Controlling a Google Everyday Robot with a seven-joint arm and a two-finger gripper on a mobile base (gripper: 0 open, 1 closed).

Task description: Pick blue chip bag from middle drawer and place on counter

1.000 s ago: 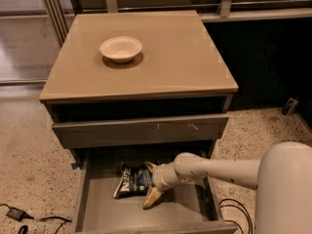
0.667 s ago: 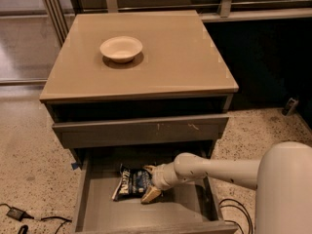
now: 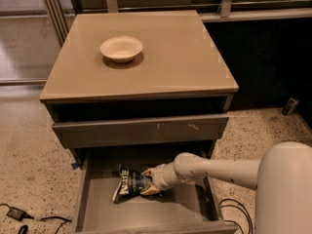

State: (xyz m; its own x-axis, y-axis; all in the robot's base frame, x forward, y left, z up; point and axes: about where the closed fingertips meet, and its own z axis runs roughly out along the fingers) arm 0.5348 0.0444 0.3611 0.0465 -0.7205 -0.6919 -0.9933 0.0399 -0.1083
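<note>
The blue chip bag lies on the floor of the open middle drawer, left of centre, with its white lettering facing up. My gripper reaches in from the right, low in the drawer. Its tan fingers are closing, one on each side of the bag's right end. The bag rests on the drawer floor. The counter is the tan top of the grey cabinet above.
A cream bowl stands on the counter at its back left. A shut grey drawer front overhangs the open drawer just above my arm. Cables lie on the speckled floor at the left and right.
My gripper has moved slightly left, from beside the bag's right end to around it. The bag has stayed in place.
</note>
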